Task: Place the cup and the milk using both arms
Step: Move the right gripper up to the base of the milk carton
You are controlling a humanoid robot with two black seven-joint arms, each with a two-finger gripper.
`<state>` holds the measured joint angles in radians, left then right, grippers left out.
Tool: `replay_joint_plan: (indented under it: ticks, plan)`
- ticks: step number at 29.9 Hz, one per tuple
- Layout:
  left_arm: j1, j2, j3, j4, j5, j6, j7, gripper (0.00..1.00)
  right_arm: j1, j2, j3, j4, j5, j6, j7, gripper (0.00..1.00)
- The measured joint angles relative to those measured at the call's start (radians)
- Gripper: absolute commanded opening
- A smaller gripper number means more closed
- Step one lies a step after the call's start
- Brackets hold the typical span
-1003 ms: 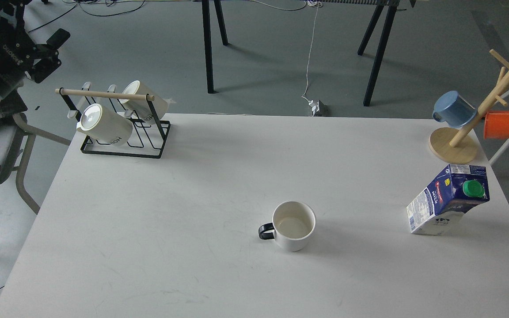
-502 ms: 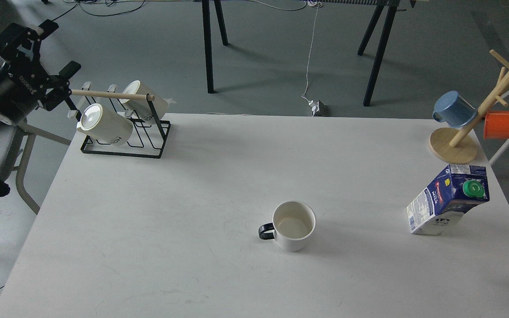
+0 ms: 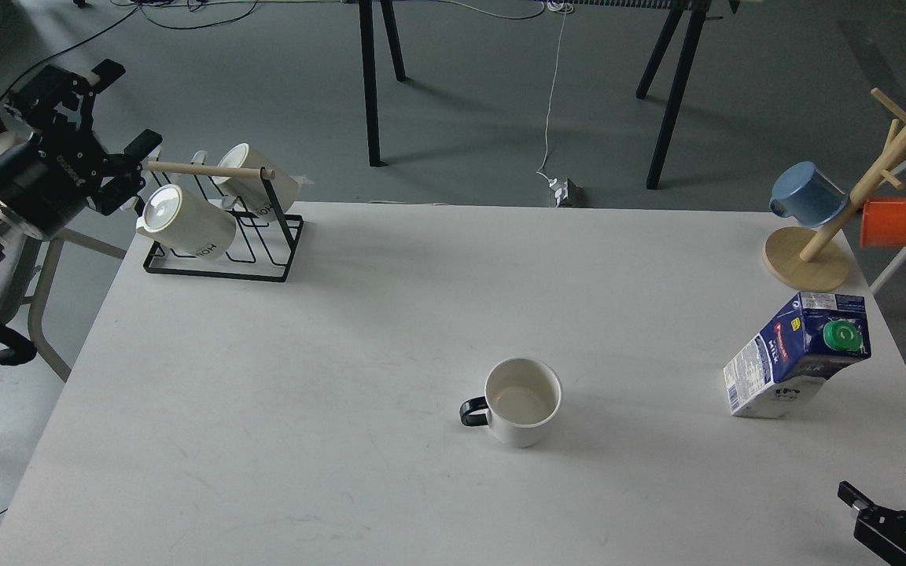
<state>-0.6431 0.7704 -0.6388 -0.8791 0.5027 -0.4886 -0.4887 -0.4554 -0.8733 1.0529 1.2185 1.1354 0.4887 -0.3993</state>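
Head view: both tools spread, empty — left tool [image 3: 111, 114] by the rack, right tool [image 3: 897, 491] near the upright milk [image 3: 795, 358]; I'd pinch its light, crushable sides, and the rigid mid-surface cup [image 3: 522, 402] by its rim.

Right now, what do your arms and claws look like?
Both are black. My left gripper has two chunky black fingers, small white lettering on its body, a silvery ring behind, and a black cable looping below. My right gripper shows only black fingers at the corner.
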Motion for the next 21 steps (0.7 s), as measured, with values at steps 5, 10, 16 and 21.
replay_joint_plan:
  ticks: [5,10,16,21]
  plan:
    - [0.017,-0.010,0.004,0.000,0.002,0.000,0.000,0.99,0.029,0.029,-0.001,-0.003,-0.019,0.000,0.000,0.99]
    - [0.021,-0.018,0.004,0.000,0.002,0.000,0.000,0.99,0.071,0.041,-0.001,-0.003,-0.038,0.000,0.000,0.99]
    - [0.025,-0.019,0.004,0.001,0.002,0.000,0.000,0.99,0.128,0.045,-0.001,-0.016,-0.055,0.000,0.001,0.99]
    - [0.035,-0.019,0.004,0.002,0.002,0.000,0.000,0.99,0.163,0.046,-0.001,-0.031,-0.071,0.000,0.002,0.99]
